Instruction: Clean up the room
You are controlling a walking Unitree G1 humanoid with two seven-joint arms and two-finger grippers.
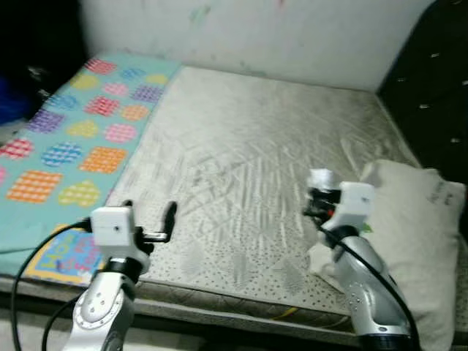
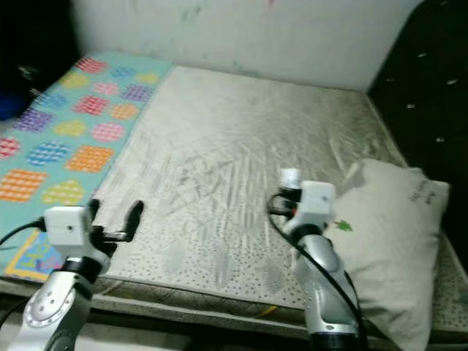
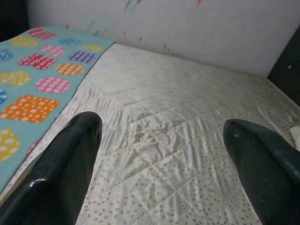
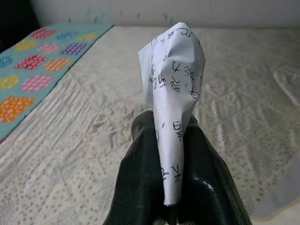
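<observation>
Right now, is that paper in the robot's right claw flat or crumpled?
Crumpled: the paper is creased and folded, pinched between the shut fingers of the right gripper above the mattress.

Blanket [image 1: 69, 139] left on mattress [image 1: 256, 168], pillow [image 1: 413, 234] right.

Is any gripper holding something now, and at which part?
The right gripper pinches a paper with handwriting at its lower end. The left gripper is open, holding nothing, above the mattress.

Home bedroom: bare quilted mattress [image 1: 248, 175], pillow [image 1: 413, 234], patterned blanket [image 1: 69, 139], scuffed wall [image 1: 292, 36].
</observation>
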